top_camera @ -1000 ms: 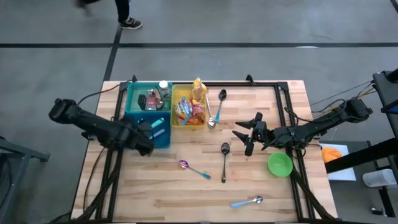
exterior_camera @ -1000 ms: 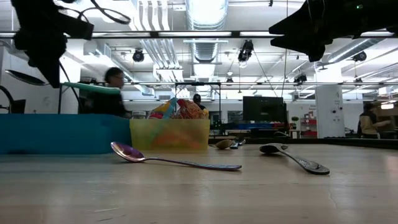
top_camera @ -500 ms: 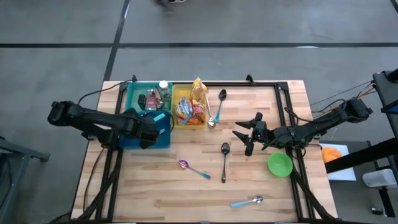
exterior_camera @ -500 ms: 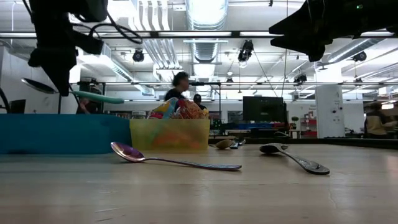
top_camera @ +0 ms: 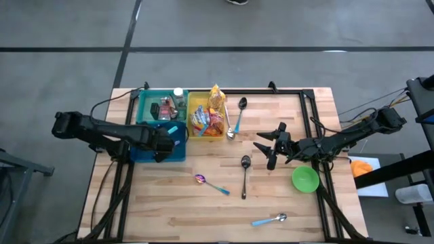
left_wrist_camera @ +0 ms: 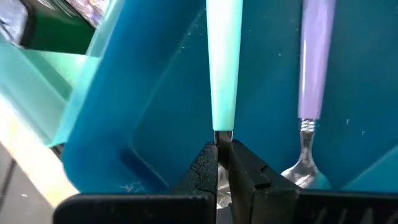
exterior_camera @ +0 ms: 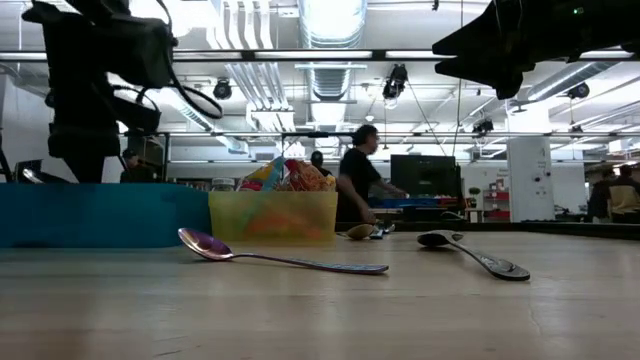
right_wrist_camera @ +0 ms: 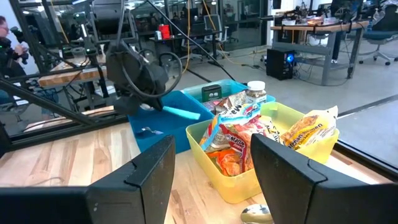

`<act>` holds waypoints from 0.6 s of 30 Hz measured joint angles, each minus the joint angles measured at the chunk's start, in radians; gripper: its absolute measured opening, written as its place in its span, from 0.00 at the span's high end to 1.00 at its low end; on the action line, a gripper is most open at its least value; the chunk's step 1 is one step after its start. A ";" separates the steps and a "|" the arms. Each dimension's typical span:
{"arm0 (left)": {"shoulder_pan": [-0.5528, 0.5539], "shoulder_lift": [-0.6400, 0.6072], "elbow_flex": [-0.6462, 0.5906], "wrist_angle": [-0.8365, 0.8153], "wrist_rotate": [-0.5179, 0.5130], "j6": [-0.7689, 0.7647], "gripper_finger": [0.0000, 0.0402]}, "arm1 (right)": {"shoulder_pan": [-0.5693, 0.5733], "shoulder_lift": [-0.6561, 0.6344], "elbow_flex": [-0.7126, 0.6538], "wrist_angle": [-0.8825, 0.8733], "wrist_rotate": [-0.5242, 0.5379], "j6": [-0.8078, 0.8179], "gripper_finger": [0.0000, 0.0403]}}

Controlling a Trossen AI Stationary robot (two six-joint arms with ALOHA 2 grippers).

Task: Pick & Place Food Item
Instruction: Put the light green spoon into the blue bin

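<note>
Left gripper: left gripper (left_wrist_camera: 222, 163) is over the blue bin (top_camera: 178, 150), its fingers pressed together on the metal neck of the teal spoon (left_wrist_camera: 224, 68). The handle sticks out nearly level over the bin.
Right gripper: right gripper (top_camera: 266, 144) hangs above the table (top_camera: 169, 210) near the middle, fingers spread and holding nothing. It waits.
Task thing: snack packets (top_camera: 209, 120) lie in the yellow bin (top_camera: 192, 103), just beside the blue bin. No gripper touches them.
Other spoons: purple spoon (left_wrist_camera: 309, 68) already lies inside the blue bin, close beside the teal one. More spoons lie loose on the table, a dark spoon (top_camera: 245, 173) between the two arms.
Risk 1: the grip is only on a thin neck. If the spoon turns in the fingers, it may fall badly or land across the bin wall.
Risk 2: the bin looks light. If the left gripper goes lower and pushes the wall, the bin may slide against the yellow bin.
Risk 3: the teal handle is near the purple spoon. A release from too high may knock it and make both bounce.
Risk 4: the task names food, but the hand works on cutlery. The food step seems not yet done.
Risk 5: the green bowl (top_camera: 306, 179) sits just beside the right arm. A careless move may push it.
</note>
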State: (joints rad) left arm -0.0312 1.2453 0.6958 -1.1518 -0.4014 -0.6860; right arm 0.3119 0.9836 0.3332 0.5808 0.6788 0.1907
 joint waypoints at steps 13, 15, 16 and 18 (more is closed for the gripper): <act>0.003 0.000 -0.109 0.157 0.009 -0.113 0.97 | 0.000 0.000 0.000 0.000 0.000 0.000 0.49; 0.004 0.000 -0.132 0.174 0.015 -0.125 0.97 | 0.000 0.000 0.000 0.000 0.000 0.000 0.49; 0.005 -0.001 -0.139 0.185 0.024 -0.130 0.97 | 0.000 0.000 0.000 0.000 0.000 0.000 0.49; 0.005 -0.003 -0.151 0.200 0.035 -0.134 0.97 | 0.000 0.000 0.000 0.000 0.000 0.000 0.49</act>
State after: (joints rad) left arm -0.0265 1.2425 0.5447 -0.9521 -0.3662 -0.8204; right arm 0.3122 0.9836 0.3332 0.5804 0.6788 0.1905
